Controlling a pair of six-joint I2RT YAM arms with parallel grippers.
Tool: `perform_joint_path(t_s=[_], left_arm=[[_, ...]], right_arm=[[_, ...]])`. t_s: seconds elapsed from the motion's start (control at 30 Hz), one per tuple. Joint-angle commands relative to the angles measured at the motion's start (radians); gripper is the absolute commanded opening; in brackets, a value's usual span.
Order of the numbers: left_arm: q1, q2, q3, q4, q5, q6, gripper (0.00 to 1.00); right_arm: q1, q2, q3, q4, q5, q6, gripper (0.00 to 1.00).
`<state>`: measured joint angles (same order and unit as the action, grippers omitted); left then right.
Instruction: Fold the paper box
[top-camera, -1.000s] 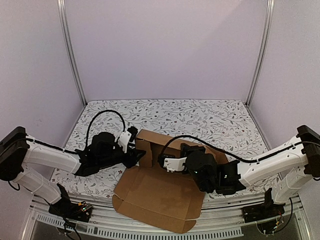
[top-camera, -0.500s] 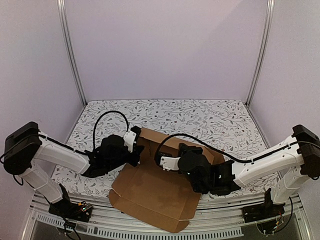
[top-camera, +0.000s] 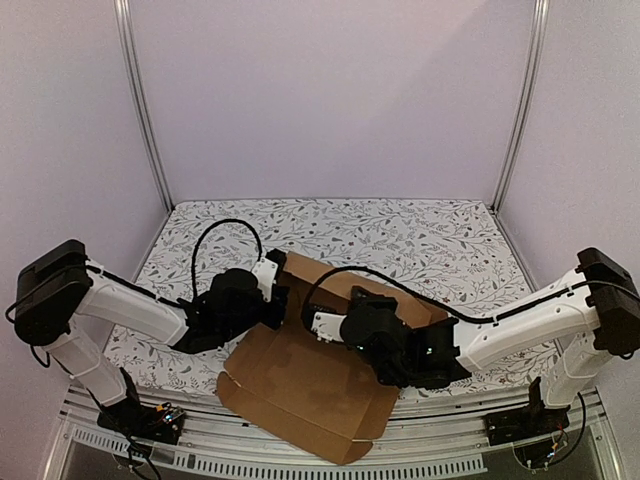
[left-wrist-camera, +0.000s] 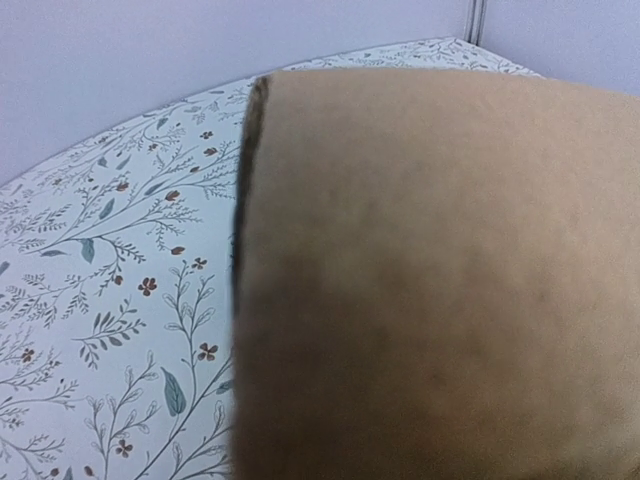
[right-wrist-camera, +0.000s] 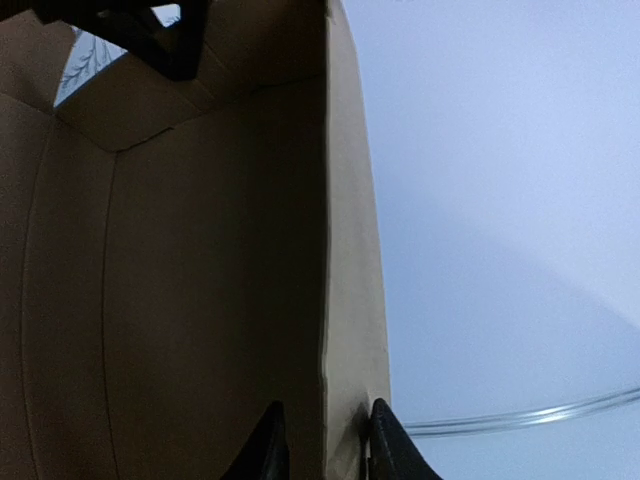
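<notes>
Versus half a second back: the box (top-camera: 290, 390) has turned a touch clockwise, and its flat near panel hangs over the surface (top-camera: 400, 235) edge at 6 o'clock. The rest of it sits mid-surface between the two arms. The left claw (top-camera: 277, 298) has pushed in further and gone from half spread to pressed together, right at the box's 10 o'clock wall. Can't tell if it's actually got cardboard, because blurry brown board fills most of its wrist view and hides the fingers.

The right claw (right-wrist-camera: 325, 445) has shifted toward 9 o'clock and eased apart a little. Its fingers (right-wrist-camera: 272, 445) straddle the top edge of an upright wall, with a sliver of gap on one side. That arm's bulk covers the box's 3 o'clock half from above.

Further back there's flowery surface out to 12 o'clock, a black cable (top-camera: 222, 224) looping over the left arm, and metal posts (top-camera: 140, 100).
</notes>
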<state>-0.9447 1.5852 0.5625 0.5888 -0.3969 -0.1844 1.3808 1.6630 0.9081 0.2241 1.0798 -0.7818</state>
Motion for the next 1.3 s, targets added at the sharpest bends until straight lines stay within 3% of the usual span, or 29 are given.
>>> perform_joint_path(t_s=[0.0, 0.2, 0.33, 0.57, 0.7, 0.83, 1.1, 1.27], left_arm=[[-0.052, 0.003, 0.043, 0.016, 0.064, 0.058, 0.00], [-0.052, -0.001, 0.062, -0.032, 0.120, 0.110, 0.00], [-0.051, 0.010, 0.083, -0.070, 0.137, 0.136, 0.00], [-0.044, 0.042, 0.122, -0.109, 0.215, 0.161, 0.00], [-0.036, 0.066, 0.132, -0.093, 0.274, 0.184, 0.00], [-0.030, 0.090, 0.143, -0.078, 0.315, 0.227, 0.00], [-0.025, 0.115, 0.188, -0.137, 0.361, 0.207, 0.00], [-0.026, 0.116, 0.186, -0.132, 0.356, 0.206, 0.00]], right_arm=[[0.013, 0.012, 0.019, -0.127, -0.246, 0.115, 0.34], [0.012, -0.117, 0.064, -0.208, -0.453, 0.205, 0.60], [0.010, -0.187, 0.113, -0.291, -0.558, 0.263, 0.71], [-0.077, -0.282, 0.216, -0.457, -0.751, 0.420, 0.75], [-0.138, -0.316, 0.233, -0.450, -0.840, 0.504, 0.75], [-0.235, -0.304, 0.260, -0.449, -0.862, 0.659, 0.64], [-0.308, -0.247, 0.269, -0.418, -0.876, 0.827, 0.04], [-0.325, -0.184, 0.255, -0.361, -0.914, 0.887, 0.00]])
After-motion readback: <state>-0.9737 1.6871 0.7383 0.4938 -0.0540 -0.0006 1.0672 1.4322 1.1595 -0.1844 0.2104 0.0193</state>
